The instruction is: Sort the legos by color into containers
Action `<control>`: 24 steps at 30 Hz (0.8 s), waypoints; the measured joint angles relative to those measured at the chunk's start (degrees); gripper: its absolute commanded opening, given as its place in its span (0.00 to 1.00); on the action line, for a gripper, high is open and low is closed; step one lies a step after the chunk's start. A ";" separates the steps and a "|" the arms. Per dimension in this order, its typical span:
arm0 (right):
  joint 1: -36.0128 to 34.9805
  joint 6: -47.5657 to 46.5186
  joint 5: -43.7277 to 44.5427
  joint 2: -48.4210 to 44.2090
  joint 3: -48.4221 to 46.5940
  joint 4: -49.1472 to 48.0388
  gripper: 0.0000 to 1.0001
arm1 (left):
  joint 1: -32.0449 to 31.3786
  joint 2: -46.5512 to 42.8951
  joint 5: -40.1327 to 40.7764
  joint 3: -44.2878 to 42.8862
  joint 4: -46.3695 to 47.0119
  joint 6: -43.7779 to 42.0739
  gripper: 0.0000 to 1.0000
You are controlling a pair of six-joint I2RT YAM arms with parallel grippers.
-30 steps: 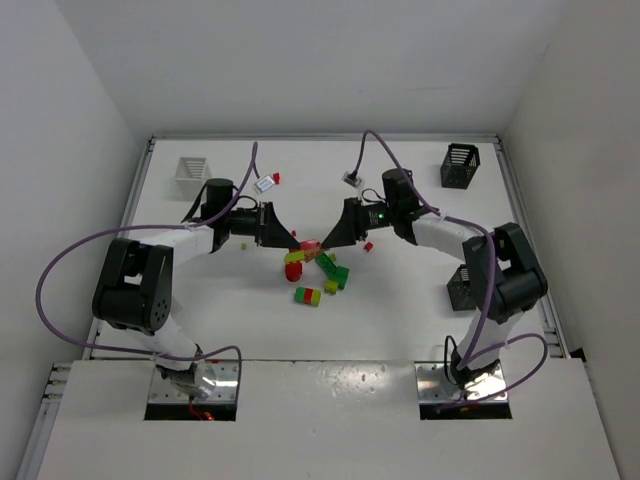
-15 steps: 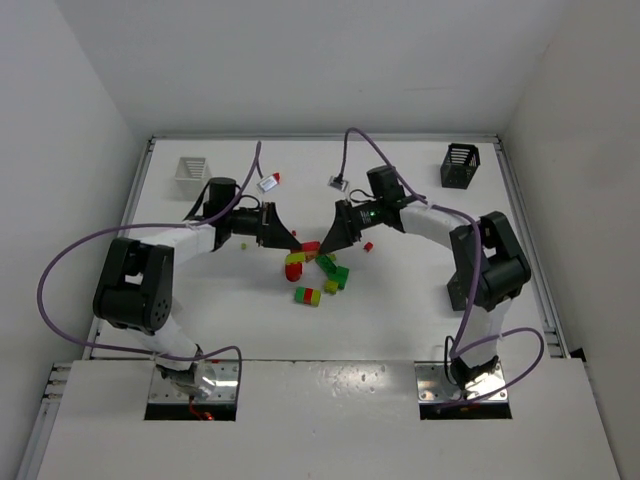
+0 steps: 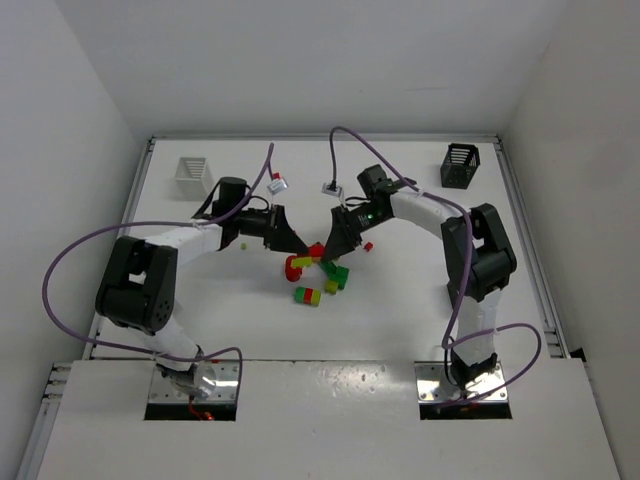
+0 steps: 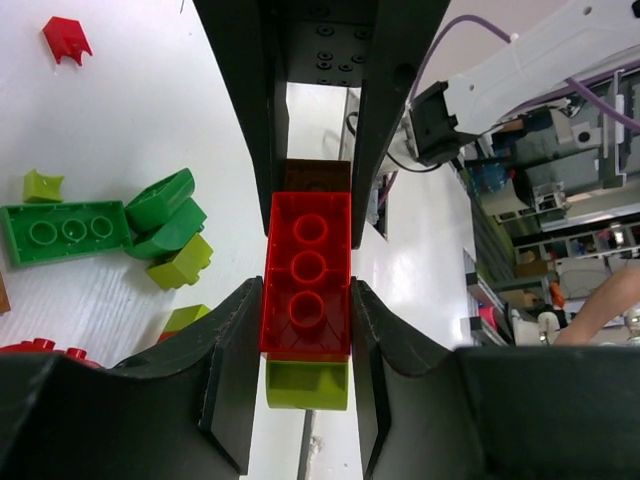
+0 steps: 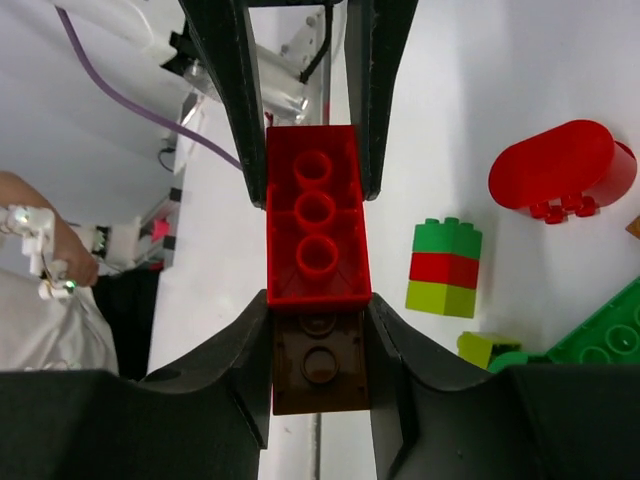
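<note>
A clump of legos is held between both grippers over the table's middle. It is a red brick with a yellow-green brick at one end and a brown brick at the other. My left gripper is shut on the red and yellow-green end. My right gripper is shut on the brown end. In the top view the left gripper and right gripper face each other. A white basket stands far left and a black basket far right.
Loose legos lie just in front of the grippers: a red rounded brick, green pieces and a green-red-yellow stack. A tiny red piece lies to the right. Purple cables arch over both arms.
Both wrists have shifted towards the middle and the right arm has swung left. The grippers still hold the clump between them.
</note>
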State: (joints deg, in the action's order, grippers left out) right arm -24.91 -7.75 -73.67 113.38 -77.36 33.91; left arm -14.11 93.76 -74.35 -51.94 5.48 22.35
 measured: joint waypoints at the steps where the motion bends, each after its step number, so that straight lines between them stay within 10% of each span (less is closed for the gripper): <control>1: 0.00 -1.75 0.28 0.11 -0.35 1.36 0.11 | -0.11 0.00 0.33 0.00 -0.09 -0.15 0.00; 16: 0.02 -6.05 15.28 0.13 5.44 1.84 0.06 | 3.34 5.05 13.38 -0.09 8.76 9.29 0.00; 24: 0.00 1.16 28.48 -4.00 9.79 -9.57 0.47 | 2.43 5.11 23.23 -0.04 9.05 13.68 0.00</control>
State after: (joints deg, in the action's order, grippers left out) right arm -24.91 -6.59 -45.19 109.38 -67.57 24.34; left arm -11.68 98.87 -51.11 -51.99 14.52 36.03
